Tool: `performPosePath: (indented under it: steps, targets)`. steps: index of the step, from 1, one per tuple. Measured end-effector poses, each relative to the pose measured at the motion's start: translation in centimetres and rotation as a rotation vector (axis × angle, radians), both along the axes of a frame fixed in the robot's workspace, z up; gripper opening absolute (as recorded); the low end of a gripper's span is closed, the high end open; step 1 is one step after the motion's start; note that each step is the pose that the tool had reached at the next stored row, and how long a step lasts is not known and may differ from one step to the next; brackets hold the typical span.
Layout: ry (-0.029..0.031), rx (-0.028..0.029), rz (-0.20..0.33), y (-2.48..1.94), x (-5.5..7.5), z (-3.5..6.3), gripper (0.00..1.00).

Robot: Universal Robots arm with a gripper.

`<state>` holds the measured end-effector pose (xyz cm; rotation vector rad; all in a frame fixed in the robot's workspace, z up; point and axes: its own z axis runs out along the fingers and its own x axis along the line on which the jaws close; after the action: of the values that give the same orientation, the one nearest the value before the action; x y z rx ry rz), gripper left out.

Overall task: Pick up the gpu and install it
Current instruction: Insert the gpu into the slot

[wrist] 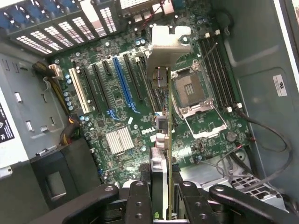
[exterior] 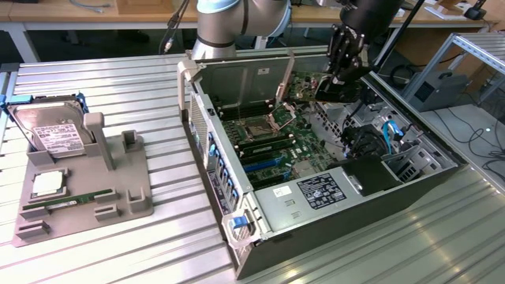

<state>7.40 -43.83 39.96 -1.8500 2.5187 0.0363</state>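
We see the gripper point(wrist: 162, 198) pinching the gpu point(wrist: 159, 161) edge-on above the motherboard point(wrist: 96, 125), mid-install, which we judge calls for squaring it to a slot.

The exterior view is looking down from afar on the computer case point(exterior: 351, 235). The wrist view is looking past the gripper point(wrist: 162, 189), close above the motherboard point(wrist: 100, 122) both are showing.

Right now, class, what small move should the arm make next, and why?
Probably nudge the gpu sideways toward the blue slot, not down yet. The tool holds it edge-on above the motherboard, and it appears to sit nearer the CPU socket than the slots.
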Motion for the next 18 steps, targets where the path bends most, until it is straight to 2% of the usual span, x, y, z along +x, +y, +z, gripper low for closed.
performPosePath:
  steps: [4,10,13,18]
  targets:
    - [0.0,-0.0001,0.072,0.0,0.0,0.0,0.27]
    - [0.0,0.0,0.146,0.0,0.0,0.0,0.27]
    - [0.0,0.0,0.221,0.0,0.0,0.0,0.27]
    - [0.0,0.0,0.243,0.0,0.0,0.0,0.27]
